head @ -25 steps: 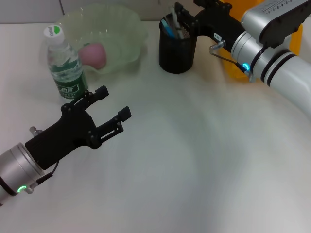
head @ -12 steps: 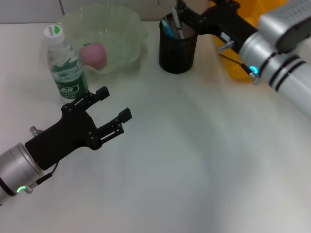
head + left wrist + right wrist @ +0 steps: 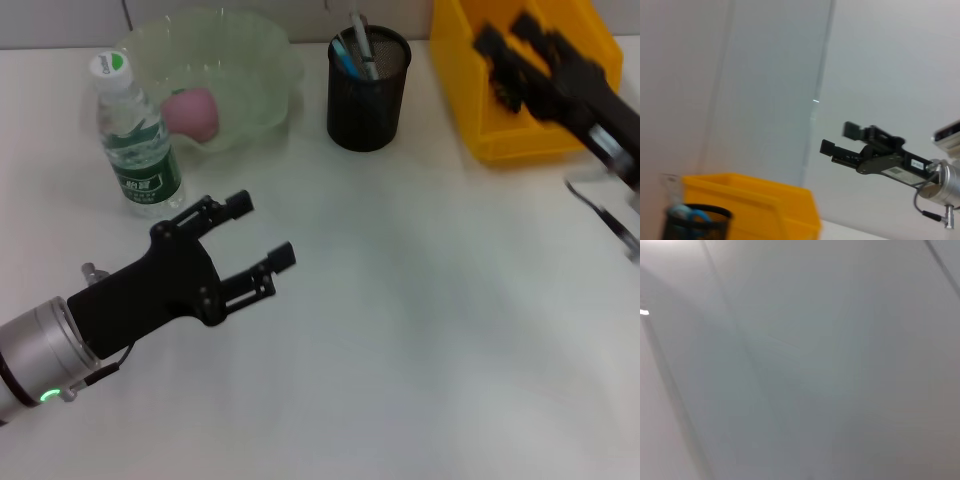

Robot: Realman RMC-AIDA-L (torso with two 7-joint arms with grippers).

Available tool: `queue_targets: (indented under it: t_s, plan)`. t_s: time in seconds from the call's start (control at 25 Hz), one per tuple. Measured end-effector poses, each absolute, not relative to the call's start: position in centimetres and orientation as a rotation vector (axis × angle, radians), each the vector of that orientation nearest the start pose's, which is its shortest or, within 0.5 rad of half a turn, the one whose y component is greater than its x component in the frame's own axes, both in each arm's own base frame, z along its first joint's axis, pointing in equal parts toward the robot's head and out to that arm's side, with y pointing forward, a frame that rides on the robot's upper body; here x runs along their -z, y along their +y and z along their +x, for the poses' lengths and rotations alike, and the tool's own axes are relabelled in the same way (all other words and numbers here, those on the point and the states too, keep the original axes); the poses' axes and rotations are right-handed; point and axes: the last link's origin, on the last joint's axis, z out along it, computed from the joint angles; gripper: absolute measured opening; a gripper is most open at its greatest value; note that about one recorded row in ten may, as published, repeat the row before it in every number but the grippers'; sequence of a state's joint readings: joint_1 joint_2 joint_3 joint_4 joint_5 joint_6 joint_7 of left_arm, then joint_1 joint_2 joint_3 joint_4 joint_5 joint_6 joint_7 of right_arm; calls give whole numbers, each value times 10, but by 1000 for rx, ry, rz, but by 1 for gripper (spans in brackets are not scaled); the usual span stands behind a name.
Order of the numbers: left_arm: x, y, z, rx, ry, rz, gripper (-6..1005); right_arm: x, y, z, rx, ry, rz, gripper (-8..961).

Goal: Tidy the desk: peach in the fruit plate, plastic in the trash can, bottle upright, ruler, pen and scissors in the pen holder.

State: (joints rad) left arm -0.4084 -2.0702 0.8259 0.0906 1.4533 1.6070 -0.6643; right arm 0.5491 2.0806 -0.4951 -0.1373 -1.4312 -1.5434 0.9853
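Note:
The peach (image 3: 192,112) lies in the pale green fruit plate (image 3: 268,45) at the back left. Beside it the bottle (image 3: 135,130) stands upright. The black mesh pen holder (image 3: 368,95) holds a pen, blue scissor handles and a thin grey strip; it also shows in the left wrist view as the pen holder (image 3: 695,225). My left gripper (image 3: 262,229) hovers open and empty over the table, in front of the bottle. My right gripper (image 3: 508,35) is over the yellow trash can (image 3: 470,100); the left wrist view shows the right gripper (image 3: 839,138) open and empty. The plastic is in the trash can, partly hidden under my right gripper.
The yellow trash can (image 3: 755,210) stands right of the pen holder at the back edge. White tabletop (image 3: 420,300) stretches across the middle and front. The right wrist view shows only a blank pale surface.
My right arm pulled away from the pen holder and swung right, over the yellow can. My left gripper drifted a little to the right and nearer the table's middle.

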Motion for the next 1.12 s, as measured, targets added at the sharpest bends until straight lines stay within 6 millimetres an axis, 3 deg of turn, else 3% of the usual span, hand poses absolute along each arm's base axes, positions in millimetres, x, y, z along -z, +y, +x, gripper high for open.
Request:
queue_targets:
  t_s: [0.12,0.2,0.44,0.48,0.68,0.88,1.12]
  plan:
    - [50,257,-285,1114,-453,-2364,802,-3,303,269,-1399,737,-2188,819]
    - [50,254,-278,1118,-443,-2540,802,-6,288,273,-1377,724,-2304,819]
    - [49,250,-273,1108,-450,-2692,802,-8,253,282,-1224,671,-2696,819]
    - [48,248,-272,1076,-464,-2785,802,-7,250,283,-1190,659,-2744,819]
    - [49,247,-275,992,-497,-2903,802,-1,246,286,-1014,609,-2913,820]
    - [50,249,-274,975,-484,-2907,802,13,252,288,-870,543,-2974,820]
    - [53,252,-274,951,-469,-2903,802,17,255,289,-829,427,-2970,819]
